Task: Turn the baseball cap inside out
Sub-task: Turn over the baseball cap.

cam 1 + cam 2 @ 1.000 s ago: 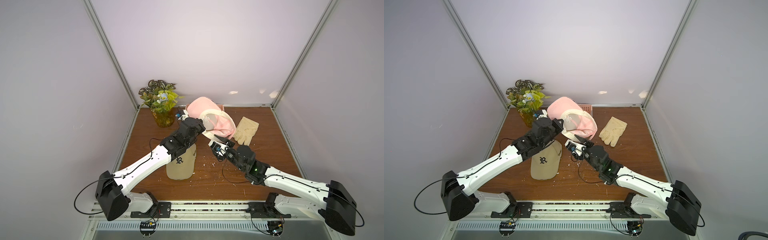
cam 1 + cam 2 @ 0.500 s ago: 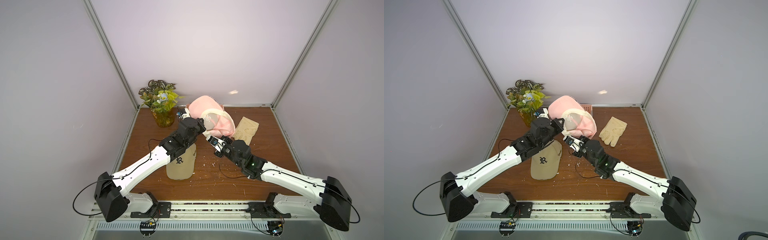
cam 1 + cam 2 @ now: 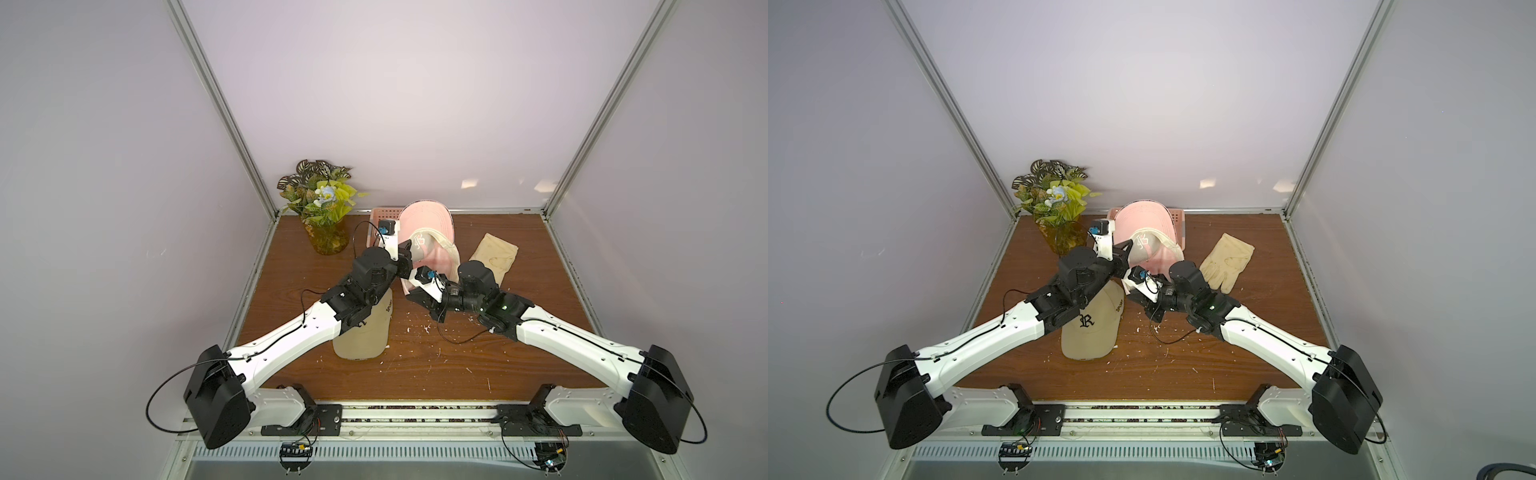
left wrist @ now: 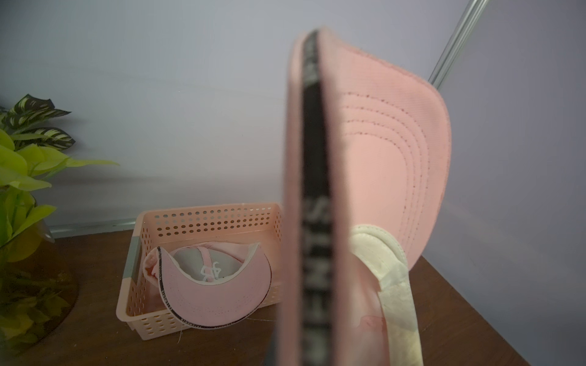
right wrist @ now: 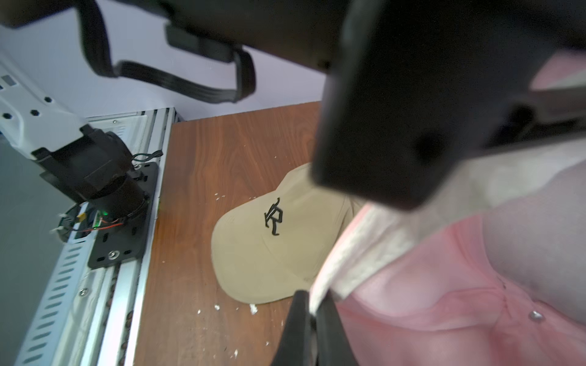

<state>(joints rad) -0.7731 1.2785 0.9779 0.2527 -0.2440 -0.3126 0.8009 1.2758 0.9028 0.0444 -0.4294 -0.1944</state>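
Observation:
The pink baseball cap hangs above the back middle of the table, brim up, with its pale inner band and lining showing. My left gripper is shut on the cap by the white logo. In the left wrist view its fingers are hidden behind the cap. My right gripper comes in from below and is shut on the cap's lower rim. The right wrist view shows its black fingers pinching the white band edge of the cap.
A tan cap lies under the left arm. A pale glove lies to the right. A pink basket at the back holds another pink cap. A potted plant fills the back left corner.
My right gripper moved to the cap's lower rim and shut on it. The cap tipped so its brim stands more upright. The left gripper kept its hold.

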